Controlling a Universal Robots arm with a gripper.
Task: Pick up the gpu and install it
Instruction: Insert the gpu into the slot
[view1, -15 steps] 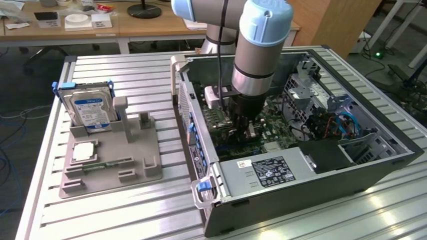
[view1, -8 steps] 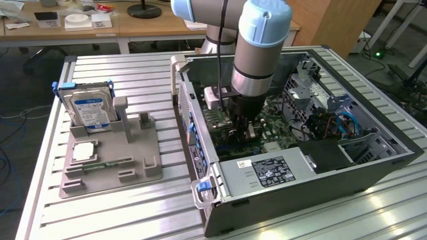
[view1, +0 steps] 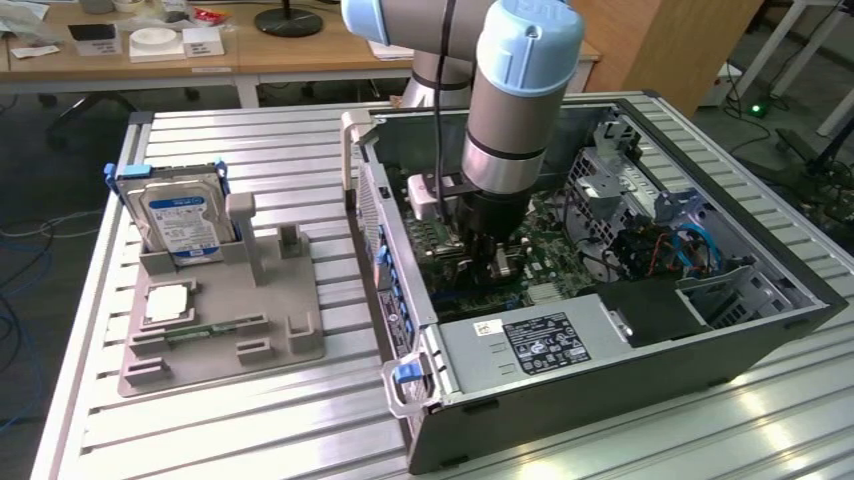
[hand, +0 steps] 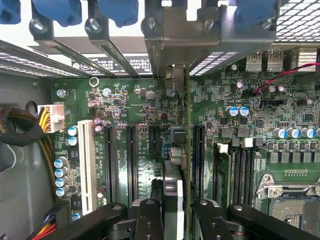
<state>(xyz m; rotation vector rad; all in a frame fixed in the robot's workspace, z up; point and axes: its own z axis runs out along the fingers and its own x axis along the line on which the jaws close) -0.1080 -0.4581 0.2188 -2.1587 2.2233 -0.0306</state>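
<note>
Fingers clamped on the gpu, one dark pad on each face of the card, gripper set low inside the open computer case. Gpu held edge-on and upright over the green motherboard, its pale metal bracket reaching up to the rear slot openings, its lower edge in line with the row of black expansion slots; seated or just above a slot, cannot tell.

Ribbed aluminium desk under everything, in an office room with wooden tables behind, cables on the floor at the exterior view's left.

Counted on the desk: one case lying on its side with the panel off, one grey parts holder, one silver hard drive with a blue-white label standing in it, one narrow green memory stick lying in it. One robot arm with pale blue joints reaching down into the case.

From outside: arm, holder, power supply label, card hidden behind the wrist. From the wrist: one long white slot, black slots beside it, blue slot latches, bare processor socket.
</note>
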